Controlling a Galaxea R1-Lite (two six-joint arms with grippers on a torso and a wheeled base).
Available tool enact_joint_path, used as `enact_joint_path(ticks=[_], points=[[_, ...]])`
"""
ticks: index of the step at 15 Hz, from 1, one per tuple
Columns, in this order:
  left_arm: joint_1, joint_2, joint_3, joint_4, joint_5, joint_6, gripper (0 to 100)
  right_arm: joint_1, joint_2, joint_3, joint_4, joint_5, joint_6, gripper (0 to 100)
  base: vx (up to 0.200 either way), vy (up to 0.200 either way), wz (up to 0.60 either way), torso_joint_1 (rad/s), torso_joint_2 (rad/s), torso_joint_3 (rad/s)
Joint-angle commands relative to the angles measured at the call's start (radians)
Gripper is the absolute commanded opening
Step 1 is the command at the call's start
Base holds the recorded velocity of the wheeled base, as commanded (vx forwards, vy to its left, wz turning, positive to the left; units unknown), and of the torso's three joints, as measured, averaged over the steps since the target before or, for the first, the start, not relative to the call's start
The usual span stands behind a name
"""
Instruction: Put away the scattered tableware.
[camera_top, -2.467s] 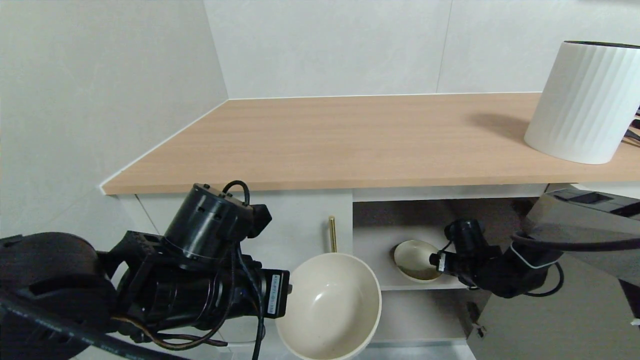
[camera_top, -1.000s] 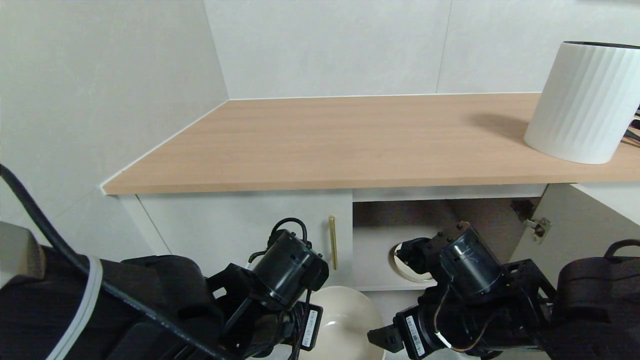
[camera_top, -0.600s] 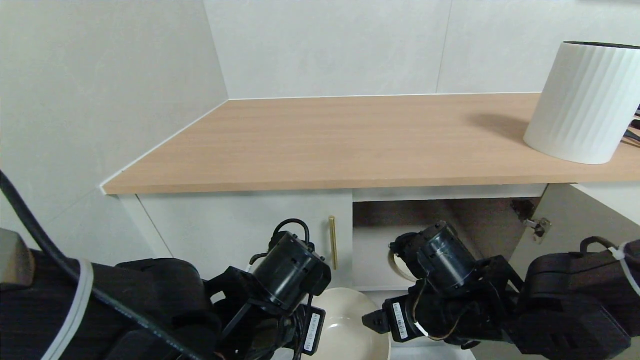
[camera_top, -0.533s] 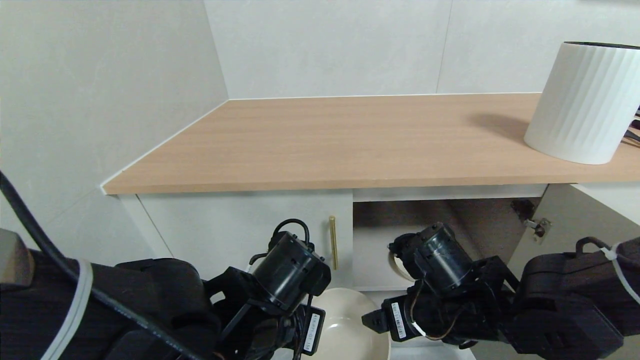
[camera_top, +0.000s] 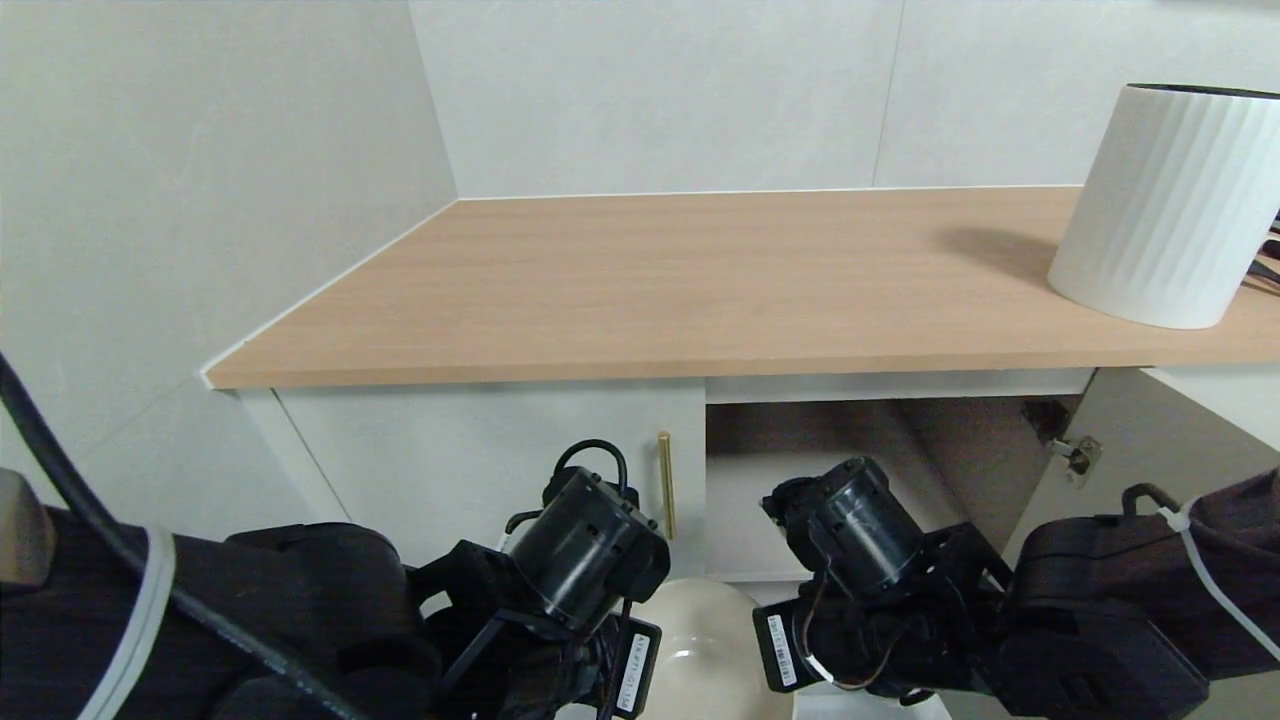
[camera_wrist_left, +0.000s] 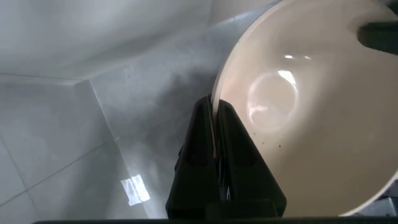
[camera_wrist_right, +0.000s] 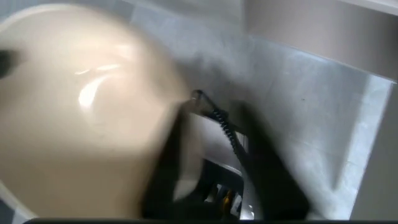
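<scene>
A large cream bowl (camera_top: 700, 650) hangs low in front of the cabinet, between my two arms. In the left wrist view my left gripper (camera_wrist_left: 216, 121) is shut on the rim of the bowl (camera_wrist_left: 311, 106), one finger inside and one outside. In the right wrist view my right gripper (camera_wrist_right: 214, 134) is closing right beside the far rim of the same bowl (camera_wrist_right: 81, 112), its dark fingers (camera_wrist_right: 168, 162) blurred; whether the rim lies between them I cannot tell. My right arm (camera_top: 860, 530) covers the front of the cabinet's shelf.
The cabinet's right compartment (camera_top: 900, 440) is open, its door (camera_top: 1150, 450) swung out to the right. The left door with a brass handle (camera_top: 664, 485) is closed. A white ribbed container (camera_top: 1170, 200) stands on the wooden countertop (camera_top: 700, 270). Grey tiled floor (camera_wrist_left: 124, 124) lies below.
My right arm has drawn back from the shelf, where a small bowl stayed, and moved left to the large bowl. My left arm has lowered with the large bowl.
</scene>
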Motion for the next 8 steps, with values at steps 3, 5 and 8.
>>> enact_joint_path(ticks=[3, 5, 8], points=[[0.001, -0.001, 0.001, 0.006, 0.004, -0.001, 0, -0.002, 0.003, 0.004, 0.006, -0.007, 0.000, 0, 0.000, 0.000, 0.00, 0.000, 0.00, 0.000], [0.001, -0.001, 0.000, 0.006, 0.004, -0.001, 0, 0.000, 0.003, 0.004, 0.006, -0.009, 0.000, 0, 0.000, 0.000, 0.00, 0.000, 0.00, 0.000], [0.001, -0.003, -0.002, 0.006, 0.004, -0.002, 0, 0.000, 0.005, 0.004, 0.007, -0.009, 0.000, 0, 0.000, 0.000, 0.00, 0.000, 0.00, 0.000]])
